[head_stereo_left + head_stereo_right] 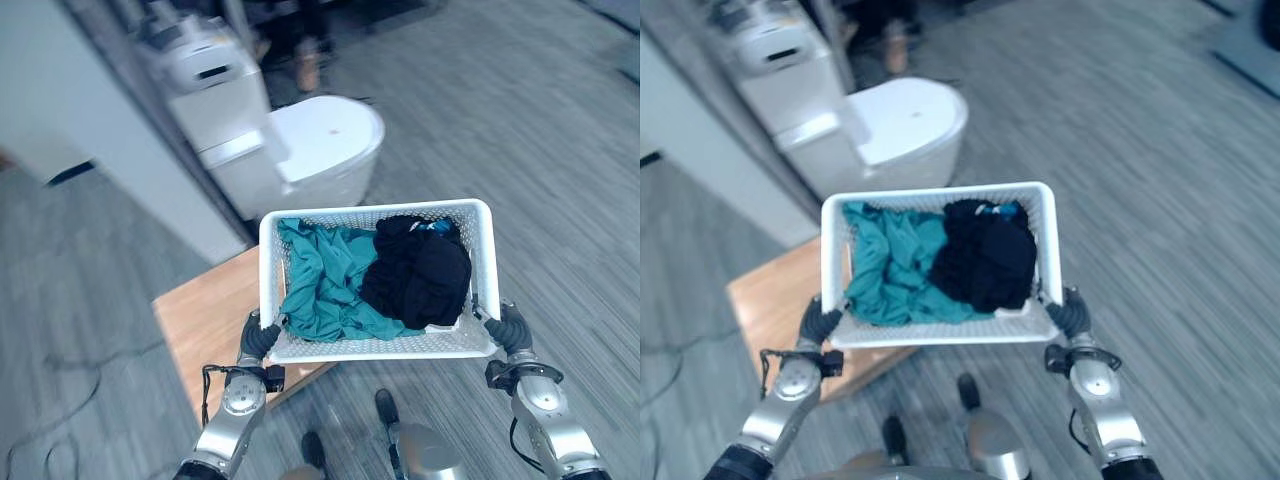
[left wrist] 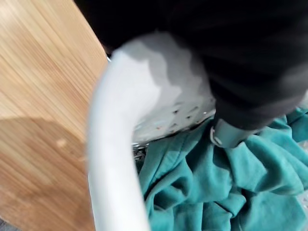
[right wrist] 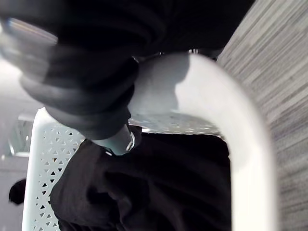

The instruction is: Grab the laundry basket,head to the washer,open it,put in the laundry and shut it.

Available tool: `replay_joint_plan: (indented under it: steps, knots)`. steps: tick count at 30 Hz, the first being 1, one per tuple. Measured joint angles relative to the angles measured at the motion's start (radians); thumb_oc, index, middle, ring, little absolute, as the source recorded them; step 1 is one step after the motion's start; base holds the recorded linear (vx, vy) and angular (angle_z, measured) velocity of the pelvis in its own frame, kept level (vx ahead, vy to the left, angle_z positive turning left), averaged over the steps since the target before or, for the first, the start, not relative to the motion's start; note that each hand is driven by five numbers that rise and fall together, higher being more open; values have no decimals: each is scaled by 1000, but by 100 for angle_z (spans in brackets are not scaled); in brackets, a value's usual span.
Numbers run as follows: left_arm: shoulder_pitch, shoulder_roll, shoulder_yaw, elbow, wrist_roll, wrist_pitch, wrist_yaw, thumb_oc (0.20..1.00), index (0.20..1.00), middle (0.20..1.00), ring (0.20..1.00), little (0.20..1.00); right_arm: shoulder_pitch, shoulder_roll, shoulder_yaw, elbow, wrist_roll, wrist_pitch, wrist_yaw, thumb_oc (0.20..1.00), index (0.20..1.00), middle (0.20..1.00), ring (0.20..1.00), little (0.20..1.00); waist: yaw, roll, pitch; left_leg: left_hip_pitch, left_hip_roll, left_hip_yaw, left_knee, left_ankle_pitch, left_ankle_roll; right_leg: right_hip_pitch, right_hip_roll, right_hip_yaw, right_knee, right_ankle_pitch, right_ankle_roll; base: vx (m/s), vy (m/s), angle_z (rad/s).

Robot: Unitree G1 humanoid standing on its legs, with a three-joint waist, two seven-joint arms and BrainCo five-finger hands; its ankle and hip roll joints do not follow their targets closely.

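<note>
I hold a white perforated laundry basket [image 1: 480,225] off the ground in front of me. Teal cloth [image 1: 325,280] fills its left half and a black garment [image 1: 420,270] its right half. My left hand [image 1: 258,340] is curled round the basket's near left corner, its thumb hooked over the rim [image 2: 120,144] above the teal cloth [image 2: 216,192]. My right hand [image 1: 510,330] is curled round the near right corner, thumb [image 3: 115,142] over the rim [image 3: 240,144] by the black garment [image 3: 163,187]. The white toilet [image 1: 300,150] stands ahead, a little to the left, its round top closed.
A low wooden table [image 1: 205,320] is below the basket's left side. A pale wall panel [image 1: 110,130] runs along the left, with a white machine [image 1: 200,70] beside the toilet. Grey striped floor [image 1: 540,130] spreads to the right.
</note>
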Motion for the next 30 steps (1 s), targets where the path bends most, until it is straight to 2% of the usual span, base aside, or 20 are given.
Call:
replay_joint_plan:
  steps: [2,3,4,6,7,10,12,13,14,15,16,18,19,20,21,22,23,24,27,30]
  knots:
    - [19,11,0,-8,4,-1,0,200,200,200,200,200,-8,19,3,-9,-1,1,2,200,200,200,200,200,-4,-15,-8,6,-15,104,-1,0,1,-54,6,44,18,42,47,-31,-3,-166]
    - [23,32,13,-13,4,-2,-1,200,200,200,200,200,-10,30,11,-13,-4,1,3,200,200,200,200,200,-1,-33,-12,24,-22,193,0,-7,8,-89,2,1,-2,62,81,-3,-54,-216]
    - [19,29,13,-15,4,-2,-2,200,200,200,200,200,-10,32,12,-12,-4,2,4,200,200,200,200,200,-3,-29,-11,38,-22,248,-1,-29,11,-99,-18,-79,-26,30,38,88,-95,-221]
    - [6,24,18,-17,4,-4,-1,200,200,200,200,200,-10,49,4,-11,-4,1,4,200,200,200,200,200,-1,-11,-4,53,-8,319,0,-57,14,-146,-57,-269,24,-1,24,91,-117,-172]
    - [42,31,32,-31,6,-5,-2,200,200,200,200,200,-5,60,17,-5,-4,4,7,200,200,200,200,200,17,-2,-7,97,8,417,0,-92,-32,-164,-106,-537,98,-52,-48,32,-192,-190]
    - [56,12,28,-23,6,-6,-1,200,200,200,200,200,24,59,15,-2,-4,2,6,200,200,200,200,200,37,24,-33,142,52,594,32,-95,-37,-166,-206,-882,247,-115,-80,153,-209,-152]
    - [64,12,16,-21,6,-6,-1,200,200,200,200,200,33,58,14,-3,-4,1,7,200,200,200,200,200,48,12,-53,150,46,596,42,-98,-36,-161,-226,-876,276,-119,-71,281,-251,-109]
    - [38,15,3,12,6,-7,-2,200,200,200,200,200,35,44,7,3,-4,2,7,200,200,200,200,200,47,28,-62,147,89,512,126,-113,-34,-168,-164,-803,280,-121,-110,219,-216,-86]
    - [34,10,-3,27,6,-7,-2,200,200,200,200,200,38,38,8,7,-4,3,7,200,200,200,200,200,50,30,-64,136,116,493,190,-119,-32,-159,-153,-774,266,-127,-114,291,-248,-103]
    - [26,3,-14,37,6,-7,-9,200,200,200,200,200,41,17,4,8,-4,3,7,200,200,200,200,200,35,30,-65,96,149,442,305,-130,-67,-140,-130,-735,252,-137,-113,289,-248,-70]
    - [25,-1,-16,38,6,-7,-10,200,200,200,200,200,41,2,6,9,-3,3,8,200,200,200,200,200,40,34,-66,60,164,390,412,-97,-62,-123,-96,-698,224,-138,-116,228,-172,-108]
    - [26,-3,-27,42,6,-7,-10,200,200,200,200,200,36,-21,13,10,0,2,8,200,200,200,200,200,71,30,-65,-5,169,251,582,-116,-92,-83,-59,-641,169,-117,-114,219,-76,-116]
    - [20,-14,-34,38,5,-8,-10,200,200,200,200,200,39,-34,10,6,3,1,8,200,200,200,200,200,58,22,-61,-101,105,94,607,-145,-96,-26,-28,-582,86,-97,-84,404,-16,-136]
    - [22,-13,-41,36,4,-9,-10,200,200,200,200,200,39,-45,7,-1,8,1,9,200,200,200,200,200,77,1,-57,-219,14,-19,568,-172,-76,16,-16,-516,26,-96,-16,287,14,-121]
    - [22,-18,-45,41,4,-9,-10,200,200,200,200,200,40,-45,4,4,8,2,9,200,200,200,200,200,85,-6,-52,-247,-13,-54,513,-165,-58,19,-24,-511,49,-118,52,435,16,-143]
    - [42,-45,-40,44,4,-9,-10,200,200,200,200,200,39,-77,6,5,9,2,10,200,200,200,200,200,96,29,-49,-299,26,-106,379,-126,-62,-51,-19,-445,262,-187,-51,375,-4,-67]
    - [54,-43,-39,42,4,-9,-11,200,200,200,200,200,54,-88,13,-3,9,-2,14,200,200,200,200,200,89,6,-51,-324,34,-99,342,-93,-78,-44,-33,-425,275,-247,-81,376,-4,-35]
    - [57,-56,-47,60,4,-6,-14,200,200,200,200,200,65,-84,14,9,9,-1,14,200,200,200,200,200,84,17,-49,-360,48,-101,307,-62,-69,-8,-11,-430,259,-238,-147,371,-5,-15]
    - [109,-55,-39,67,4,-2,-19,200,200,200,200,200,70,-71,42,55,10,3,15,200,200,200,200,200,138,32,-59,-430,1,-121,95,5,-25,119,47,-391,80,-218,-106,372,24,-51]
    - [117,-42,-32,85,4,1,-23,200,200,200,200,200,75,-64,70,69,10,10,15,200,200,200,200,200,175,25,-55,-475,-30,-91,75,33,11,212,88,-386,4,-196,-123,515,105,-29]
